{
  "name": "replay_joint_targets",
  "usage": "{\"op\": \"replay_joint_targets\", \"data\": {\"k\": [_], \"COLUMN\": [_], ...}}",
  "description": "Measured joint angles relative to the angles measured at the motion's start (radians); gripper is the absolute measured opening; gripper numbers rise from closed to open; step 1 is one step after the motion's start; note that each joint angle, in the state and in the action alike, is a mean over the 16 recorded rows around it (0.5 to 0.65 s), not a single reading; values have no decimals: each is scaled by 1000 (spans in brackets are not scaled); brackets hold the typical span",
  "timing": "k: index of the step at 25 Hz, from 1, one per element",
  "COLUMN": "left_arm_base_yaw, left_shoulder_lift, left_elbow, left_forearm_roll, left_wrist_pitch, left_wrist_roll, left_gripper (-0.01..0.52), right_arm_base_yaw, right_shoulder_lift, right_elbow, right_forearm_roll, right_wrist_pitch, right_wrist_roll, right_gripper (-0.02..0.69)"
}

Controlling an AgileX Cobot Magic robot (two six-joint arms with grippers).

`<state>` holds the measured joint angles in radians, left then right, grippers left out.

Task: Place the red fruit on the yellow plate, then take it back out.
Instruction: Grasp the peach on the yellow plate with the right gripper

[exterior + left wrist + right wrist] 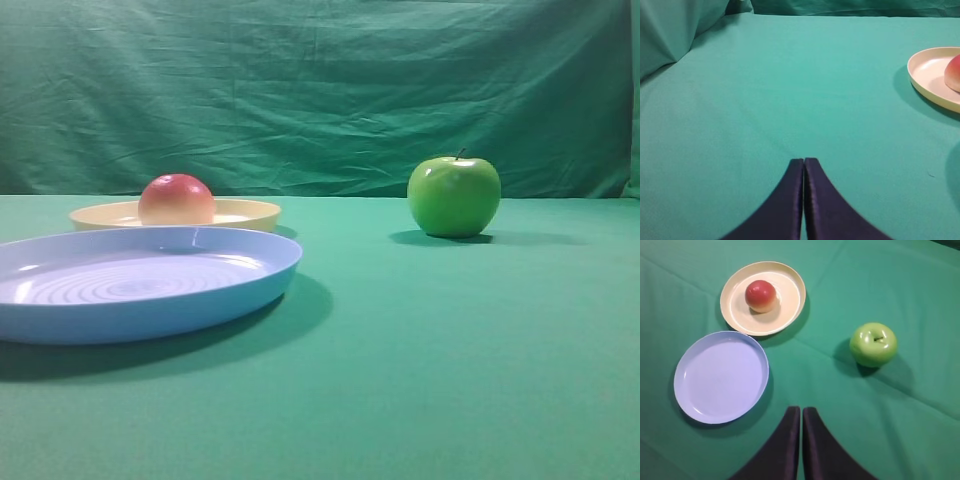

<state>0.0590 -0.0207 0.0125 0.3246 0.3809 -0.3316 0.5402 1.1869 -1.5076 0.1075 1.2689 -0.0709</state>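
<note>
With the fruit (760,295) already sitting roughly in the middle of the yellow plate (790,315), and both the right gripper (801,412) and left gripper (804,162) clenched on nothing, well apart from it: part the jaws wide, descend from above, clear the rim.

Under me a table (840,285) draped in green cloth (creased in places) carries 3 things directly: the yellow plate (790,310), a light blue plate (720,377) just beside it, and a green apple (873,344) well apart on the other side.
</note>
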Motion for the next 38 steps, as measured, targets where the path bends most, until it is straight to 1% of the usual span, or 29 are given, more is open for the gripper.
{"op": "replay_joint_targets", "data": {"k": [5, 10, 14, 21, 27, 33, 38], "left_arm_base_yaw": [0, 0, 0, 0, 0, 0, 0], "left_shoulder_lift": [0, 0, 0, 0, 0, 0, 0], "left_elbow": [0, 0, 0, 0, 0, 0, 0], "left_forearm_roll": [0, 0, 0, 0, 0, 0, 0], "left_wrist_pitch": [0, 0, 0, 0, 0, 0, 0], "left_wrist_roll": [0, 1, 1, 2, 2, 2, 2], "left_gripper": [0, 0, 0, 0, 0, 0, 0], "right_arm_base_yaw": [-6, -45, -105, -256, -366, -432, -460], "right_shoulder_lift": [-139, -300, -440, -690, -893, -1068, -1157], "right_elbow": [134, 297, 448, 739, 990, 1230, 1390], "right_forearm_roll": [-68, -123, -148, -160, -159, -159, -158], "right_wrist_pitch": [-24, -108, -221, -483, -673, -814, -894], "right_wrist_roll": [71, 112, 124, 129, 136, 146, 159], "right_gripper": [0, 0, 0, 0, 0, 0, 0]}}
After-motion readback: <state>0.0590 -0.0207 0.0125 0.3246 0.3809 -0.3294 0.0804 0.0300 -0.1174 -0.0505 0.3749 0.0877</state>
